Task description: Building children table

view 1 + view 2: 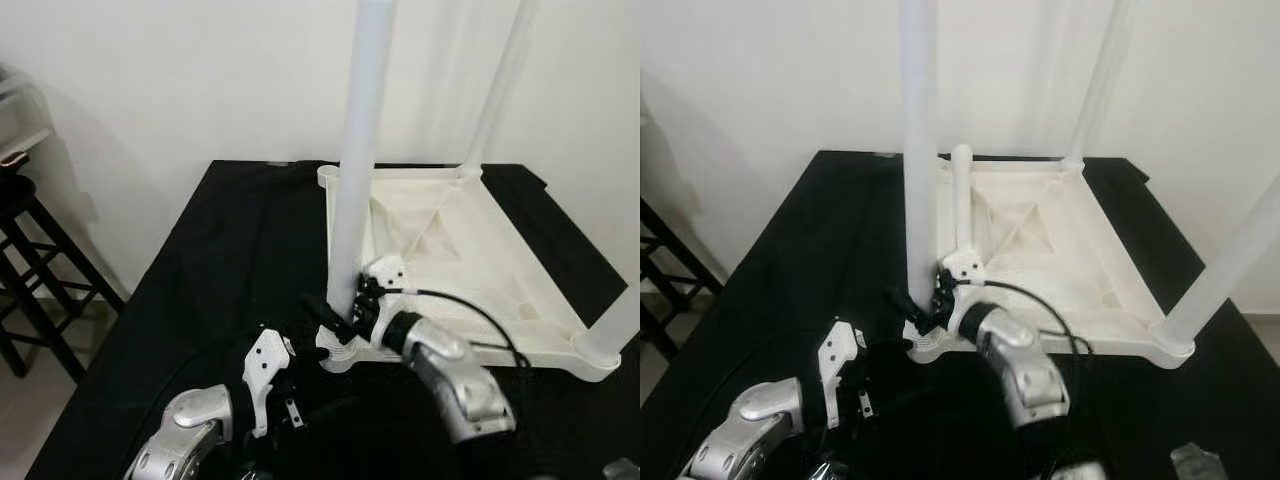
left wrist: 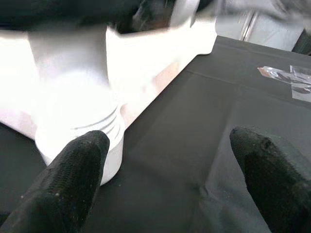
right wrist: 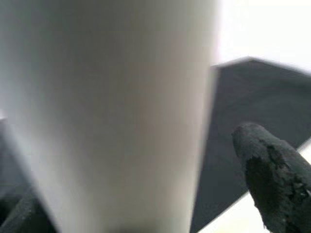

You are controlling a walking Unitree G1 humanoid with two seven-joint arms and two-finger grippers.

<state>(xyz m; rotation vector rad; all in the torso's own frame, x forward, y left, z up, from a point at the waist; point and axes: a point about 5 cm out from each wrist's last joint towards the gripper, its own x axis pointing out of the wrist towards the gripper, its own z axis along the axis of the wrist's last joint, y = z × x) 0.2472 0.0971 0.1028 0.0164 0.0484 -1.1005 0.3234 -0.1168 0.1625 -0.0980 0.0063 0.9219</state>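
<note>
lying upside down on the black tablecloth point(image 1: 200, 260), the white tabletop point(image 1: 480, 270) carries legs upright in its corners. near leg point(image 1: 355, 170) stands in the near-left corner socket point(image 1: 340, 355); right gripper point(image 1: 345, 310) has fingers spread around its base. left gripper point(image 2: 170, 179) hangs open just beside the socket. judgement: keep the leg vertical, grip firmly, turn until fully seated.

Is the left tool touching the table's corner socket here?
Touching. In the left wrist view, the left finger of the left tool is against the white corner socket, the right one over black cloth.
</note>
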